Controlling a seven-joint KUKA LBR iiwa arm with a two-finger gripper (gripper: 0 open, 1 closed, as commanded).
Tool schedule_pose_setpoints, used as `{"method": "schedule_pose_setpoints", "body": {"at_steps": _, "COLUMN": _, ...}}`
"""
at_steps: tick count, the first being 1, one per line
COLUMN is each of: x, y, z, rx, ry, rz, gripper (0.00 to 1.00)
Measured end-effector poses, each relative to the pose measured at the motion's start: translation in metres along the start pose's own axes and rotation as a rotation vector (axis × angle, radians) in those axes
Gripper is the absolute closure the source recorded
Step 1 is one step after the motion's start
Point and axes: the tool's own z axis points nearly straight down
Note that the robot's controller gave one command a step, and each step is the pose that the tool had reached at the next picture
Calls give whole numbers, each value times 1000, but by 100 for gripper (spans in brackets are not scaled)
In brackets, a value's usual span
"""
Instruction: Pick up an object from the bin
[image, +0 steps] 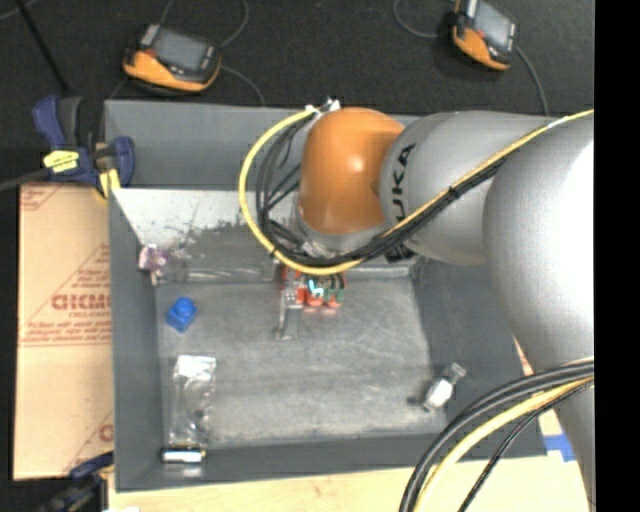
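My gripper (290, 312) hangs under the orange wrist cover, low over the bin floor a little behind the middle. A small red and green piece (322, 298) sits right beside it; whether this is a loose thing or part of the gripper I cannot tell. Nothing visibly lies under the gripper on the grey floor. The nearest loose thing is a small blue block (180, 314), well apart to the left. A clear plastic bag (193, 392) lies near the front left corner.
A small purple and clear thing (155, 259) rests at the back left by the wall. A little white and grey piece (440, 388) lies at the front right. A short metal part (183, 456) sits at the bag's front end. The arm covers the bin's right and back.
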Motion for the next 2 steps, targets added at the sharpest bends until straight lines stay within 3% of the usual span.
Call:
{"method": "schedule_pose_setpoints", "body": {"at_steps": 1, "x": -32, "y": 91, "z": 68, "rx": -4, "ry": -5, "rz": 33, "gripper": 0}}
{"method": "schedule_pose_setpoints", "body": {"at_steps": 2, "x": -26, "y": 139, "z": 33, "rx": -5, "ry": -10, "rz": 201, "gripper": 0}}
